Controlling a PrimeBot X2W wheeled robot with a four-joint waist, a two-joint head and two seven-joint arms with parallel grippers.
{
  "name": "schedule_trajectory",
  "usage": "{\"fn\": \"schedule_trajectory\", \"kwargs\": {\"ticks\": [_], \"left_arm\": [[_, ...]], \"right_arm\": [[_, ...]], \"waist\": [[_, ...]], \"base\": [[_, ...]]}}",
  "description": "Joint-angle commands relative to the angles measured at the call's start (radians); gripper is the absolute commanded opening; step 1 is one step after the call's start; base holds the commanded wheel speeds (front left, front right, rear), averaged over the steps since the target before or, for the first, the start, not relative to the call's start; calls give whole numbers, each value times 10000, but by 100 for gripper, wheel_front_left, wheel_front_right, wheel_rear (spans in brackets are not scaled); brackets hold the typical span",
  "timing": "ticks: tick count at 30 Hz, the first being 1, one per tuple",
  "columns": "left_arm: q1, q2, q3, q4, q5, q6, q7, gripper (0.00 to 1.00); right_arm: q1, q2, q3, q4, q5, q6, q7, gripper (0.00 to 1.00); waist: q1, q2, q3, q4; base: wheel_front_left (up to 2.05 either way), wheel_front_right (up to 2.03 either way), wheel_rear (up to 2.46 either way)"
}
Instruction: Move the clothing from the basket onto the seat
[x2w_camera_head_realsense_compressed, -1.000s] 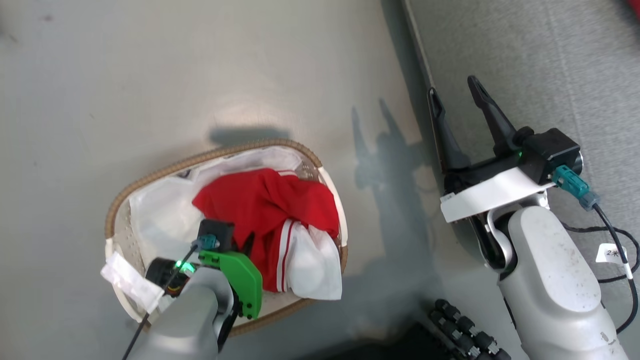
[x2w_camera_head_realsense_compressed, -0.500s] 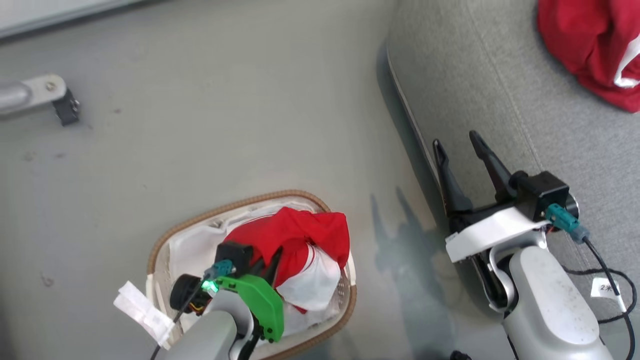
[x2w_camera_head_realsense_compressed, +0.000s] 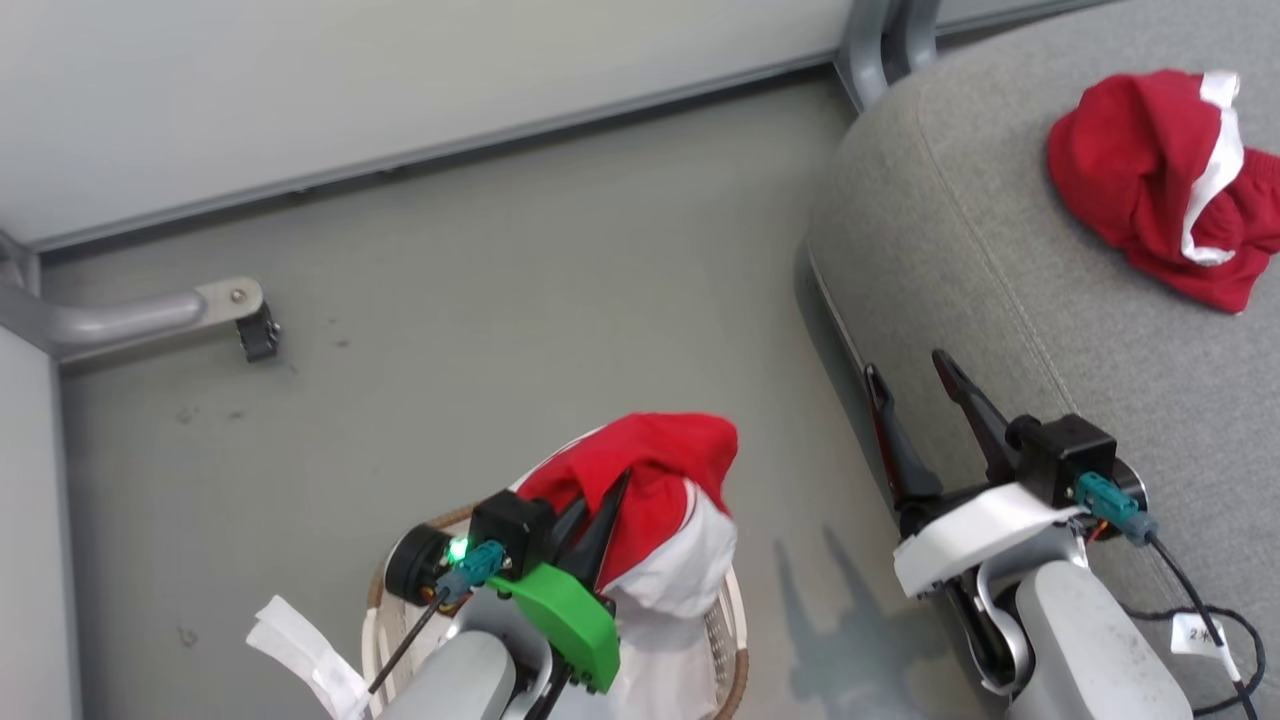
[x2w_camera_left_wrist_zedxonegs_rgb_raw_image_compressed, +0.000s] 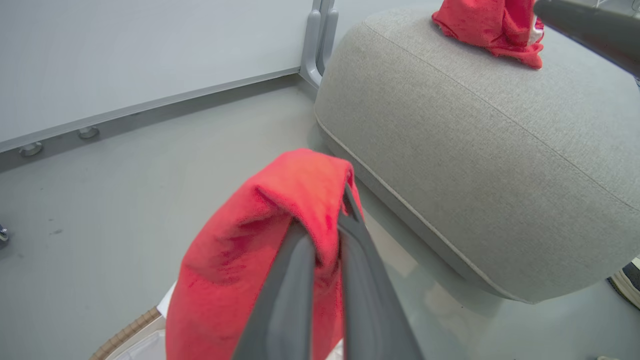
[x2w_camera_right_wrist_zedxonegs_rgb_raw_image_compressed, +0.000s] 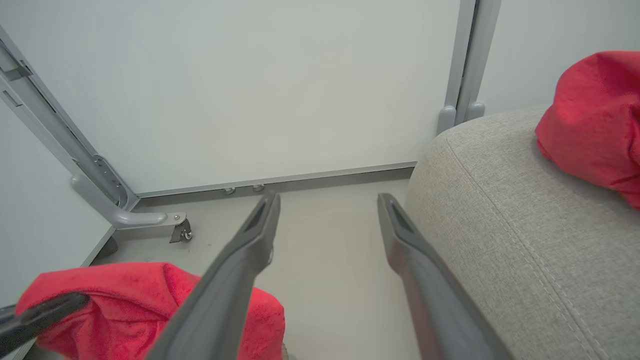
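1. Right of the left end effector (x2w_camera_head_realsense_compressed: 600, 500) and well apart from it: seat (x2w_camera_head_realsense_compressed: 1000, 260), a big grey cushion with a rounded corner, a stitched seam and plenty of bare top.
2. Pinched between that end effector's pressed-together fingers: clothing (x2w_camera_head_realsense_compressed: 655, 470), red with a white panel, hanging above the basket. Unclear whether its lower end is clear of the rim. Soft, light and limp; likely to drape and swing, not to break. Best held at a bunched fold, as now, since a thin edge would probably slip out.
3. Far right of the left end effector, on the seat's top: second garment (x2w_camera_head_realsense_compressed: 1150, 170), red with white trim.
4. Directly below the left end effector: basket (x2w_camera_head_realsense_compressed: 725, 640), with a brown woven rim and white liner. Probably light enough to drag if fabric snags.
5. Between the left end effector and the seat: right end effector (x2w_camera_head_realsense_compressed: 906, 365), fingers spread wide and holding nothing, just beside the seat's edge. Possibly in the way of a straight carry.
6. Far left of the left end effector: metal frame foot with caster (x2w_camera_head_realsense_compressed: 250, 320), away from the likely route.
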Motion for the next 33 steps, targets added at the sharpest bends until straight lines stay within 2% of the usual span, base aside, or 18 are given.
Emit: {"fn": "schedule_trajectory", "kwargs": {"ticks": [1, 10, 15, 17, 25, 29, 33], "left_arm": [[159, -11, 128, -331, 109, -31, -41, 0], [230, -84, 457, -2352, 731, -31, -40, 0], [259, -121, 711, -3110, 983, -31, -40, 0], [301, -128, 730, -3280, 1073, -31, -40, 0], [451, -163, 613, -3411, 968, -31, -40, 0], [334, -195, 432, -3432, 900, -31, -40, 0], [178, -226, 143, -3478, 788, -31, -41, 0]], "right_arm": [[240, -41, -42, 42, -94, -14, -19, 100], [1034, -41, -41, 280, -269, -14, -19, 100], [1293, -93, 304, 288, -336, -14, -19, 100], [1328, -164, 688, 195, -327, -14, -19, 100], [380, -956, 3275, -510, -590, -14, -19, 100], [-544, -1070, 4214, -170, -778, -14, -19, 100], [-1388, -834, 4857, 707, -781, -14, -19, 100]], "waist": [[1, 0, -696, 361], [1, 0, -1592, 608], [1, 0, -1832, 688], [1, 0, -1903, 717], [1, 0, -2035, 905], [1, 0, -1974, 1120], [1, 0, -1949, 1422]], "base": [[0, 0, 0], [0, 0, 0], [0, 0, 0], [0, 0, 0], [0, 0, 0], [0, 0, 0], [0, 0, 0]]}}
